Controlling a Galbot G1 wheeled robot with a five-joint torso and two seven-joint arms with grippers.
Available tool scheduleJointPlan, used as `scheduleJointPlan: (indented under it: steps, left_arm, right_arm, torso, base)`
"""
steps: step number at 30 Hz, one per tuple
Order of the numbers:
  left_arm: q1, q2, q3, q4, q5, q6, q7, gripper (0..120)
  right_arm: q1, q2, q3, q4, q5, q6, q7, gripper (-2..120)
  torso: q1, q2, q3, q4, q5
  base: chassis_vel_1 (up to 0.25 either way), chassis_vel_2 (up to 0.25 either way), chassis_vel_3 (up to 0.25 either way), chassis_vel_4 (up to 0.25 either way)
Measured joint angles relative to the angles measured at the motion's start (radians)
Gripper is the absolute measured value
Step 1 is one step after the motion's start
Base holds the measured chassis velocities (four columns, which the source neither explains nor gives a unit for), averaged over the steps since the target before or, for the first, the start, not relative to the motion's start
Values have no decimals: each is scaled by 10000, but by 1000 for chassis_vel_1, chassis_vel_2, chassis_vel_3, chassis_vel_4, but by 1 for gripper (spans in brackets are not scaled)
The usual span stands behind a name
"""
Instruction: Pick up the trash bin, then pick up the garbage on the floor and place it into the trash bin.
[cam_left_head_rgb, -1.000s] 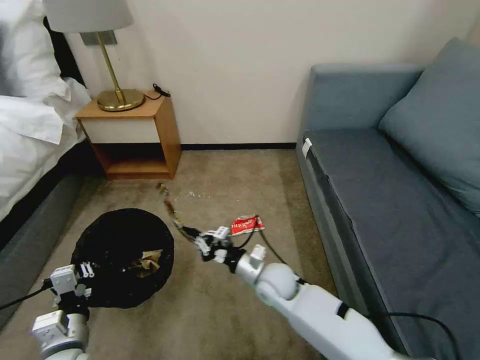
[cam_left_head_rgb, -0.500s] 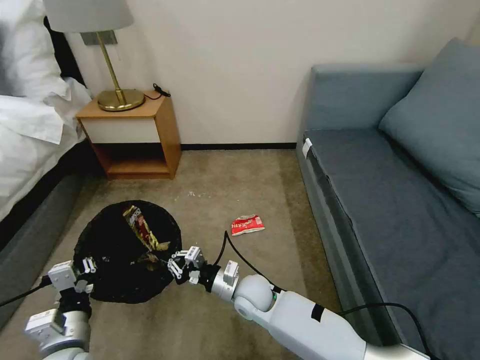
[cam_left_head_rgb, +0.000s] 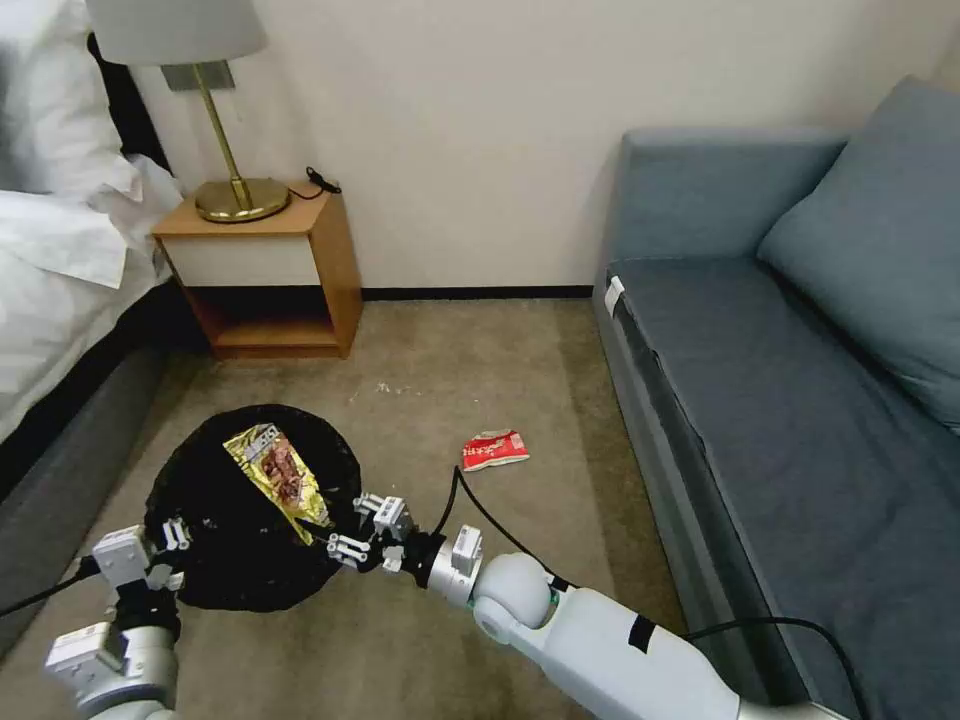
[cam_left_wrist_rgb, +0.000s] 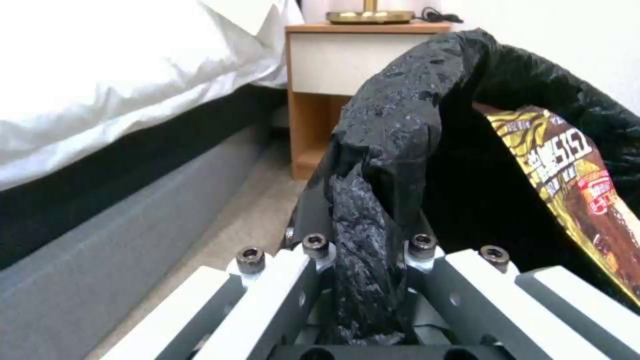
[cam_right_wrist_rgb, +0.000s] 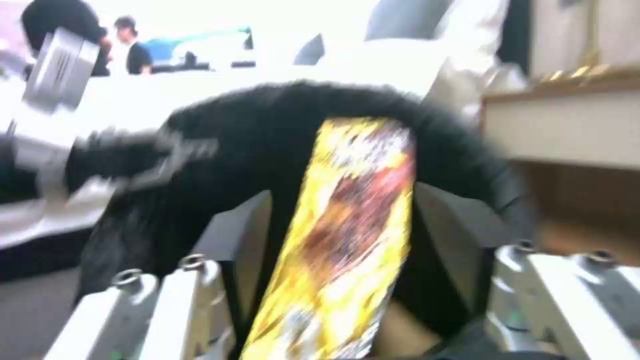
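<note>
The trash bin (cam_left_head_rgb: 215, 570), lined with a crinkly black bag, tilts on the carpet at lower left. My left gripper (cam_left_head_rgb: 168, 548) is shut on its near rim; the left wrist view shows the fingers (cam_left_wrist_rgb: 293, 265) clamped on the bunched bag of the bin (cam_left_wrist_rgb: 400, 100). A gold-brown snack wrapper (cam_left_head_rgb: 278, 478) lies across the bin's mouth, also the wrapper (cam_left_wrist_rgb: 567, 170). My right gripper (cam_left_head_rgb: 360, 528) sits at the bin's right rim, open, the wrapper (cam_right_wrist_rgb: 347, 225) loose between its spread fingers over the bin's mouth. A red-and-white packet (cam_left_head_rgb: 494, 449) lies on the floor to the right.
A wooden nightstand (cam_left_head_rgb: 270, 270) with a brass lamp (cam_left_head_rgb: 235, 195) stands against the far wall. The bed (cam_left_head_rgb: 60, 290) runs along the left, a grey-blue sofa (cam_left_head_rgb: 780, 400) along the right. Small crumbs (cam_left_head_rgb: 385, 388) dot the carpet.
My right gripper carried the wrapper left from the floor to over the bin, then spread its fingers. The wrapper now lies flatter in the bin's mouth. The left gripper kept its hold.
</note>
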Motion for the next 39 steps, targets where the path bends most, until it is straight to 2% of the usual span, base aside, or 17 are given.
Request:
scheduleJointPlan:
  steps: [3, 5, 7, 10, 11, 14, 17, 20, 23, 24, 26, 28, 31, 32, 34, 35, 39]
  left_arm:
    - [-3, 74, -5, 41, -120, 2, -6, 6]
    - [-85, 204, 12, 110, -984, 331, -105, 6]
    - [-128, 240, 19, 158, -1310, 481, -163, 6]
    - [-292, 379, 33, 369, -2788, 1066, -571, 6]
    - [-292, 379, 33, 369, -2788, 1066, -571, 6]
    - [-475, 542, -22, 467, -4273, 1718, -1355, 6]
    - [-589, 663, -113, 496, -4918, 2052, -1800, 6]
    - [-643, 758, -170, 540, -5164, 2184, -2029, 6]
    - [-727, 922, -258, 578, -5646, 2403, -2487, 6]
    - [-727, 922, -258, 578, -5646, 2403, -2487, 6]
    - [-825, 1034, -319, 583, -6213, 2648, -3001, 6]
    - [-892, 1094, -349, 583, -6650, 2857, -3379, 6]
    - [-931, 1126, -375, 582, -6985, 3009, -3631, 6]
    - [-1006, 1159, -428, 579, -7592, 3261, -4084, 6]
    - [-1053, 1162, -446, 572, -7849, 3361, -4321, 6]
    - [-1123, 1163, -460, 550, -8170, 3488, -4695, 6]
    - [-1121, 1150, -490, 514, -8215, 3508, -4829, 6]
  right_arm:
    - [-107, -118, 356, 203, 65, 81, -85, 70]
    - [-359, -294, 865, 477, 94, 183, -180, 82]
    - [-454, -352, 1019, 567, 97, 199, -203, 83]
    - [-962, -595, 1751, 952, 105, 271, -300, 98]
    - [-962, -595, 1751, 952, 105, 271, -300, 98]
    - [-1537, -842, 2519, 1406, 106, 363, -342, 100]
    - [-1876, -988, 2908, 1722, 105, 485, -326, 100]
    - [-2129, -1074, 3124, 1957, 15, 548, -139, 100]
    - [-2634, -1149, 3429, 2281, -1143, 525, 1045, 100]
    - [-2634, -1149, 3429, 2281, -1143, 525, 1045, 100]
    - [-3123, -1176, 3850, 2555, -2483, 213, 2331, 100]
    - [-3410, -1186, 4129, 2701, -3121, 123, 2782, 100]
    - [-3587, -1197, 4277, 2797, -3408, 103, 2961, 100]
    - [-3905, -1243, 4514, 3023, -3704, 93, 3162, 100]
    - [-4025, -1273, 4593, 3112, -3741, 104, 3209, 100]
    - [-4172, -1310, 4700, 3196, -3761, 192, 3232, 100]
    - [-4309, -1362, 4860, 3219, -3425, 749, 2989, 100]
  torso:
    - [0, 0, 0, -1, -1]
    - [0, 0, 0, 0, 1]
    - [0, 0, 0, 0, 1]
    - [0, 0, 0, -2, 0]
    - [0, 0, 0, -2, 0]
    - [0, 0, 1, -2, -1]
    - [0, 0, 0, -2, 0]
    - [0, 0, 0, -1, 0]
    - [0, 0, 0, 0, 1]
    - [0, 0, 0, 0, 1]
    - [0, 0, 0, 0, 0]
    - [0, 0, 0, 0, 0]
    - [0, 0, 0, -3, 0]
    - [0, 0, 0, -1, -1]
    - [0, 0, 0, -1, -1]
    - [0, 0, 0, -1, -1]
    - [0, 0, 0, 0, 0]
  base:
    - [0, 0, 0, 0]
    - [0, 0, 0, 0]
    - [0, 0, 0, 0]
    - [0, 0, 0, 0]
    - [0, 0, 0, 0]
    - [0, 0, 0, 0]
    - [0, 0, 0, 0]
    - [0, 0, 0, 0]
    - [0, 0, 0, 0]
    - [0, 0, 0, 0]
    - [0, 0, 0, 0]
    - [0, 0, 0, 0]
    - [0, 0, 0, 0]
    - [0, 0, 0, 0]
    - [0, 0, 0, 0]
    - [0, 0, 0, 0]
    - [0, 0, 0, 0]
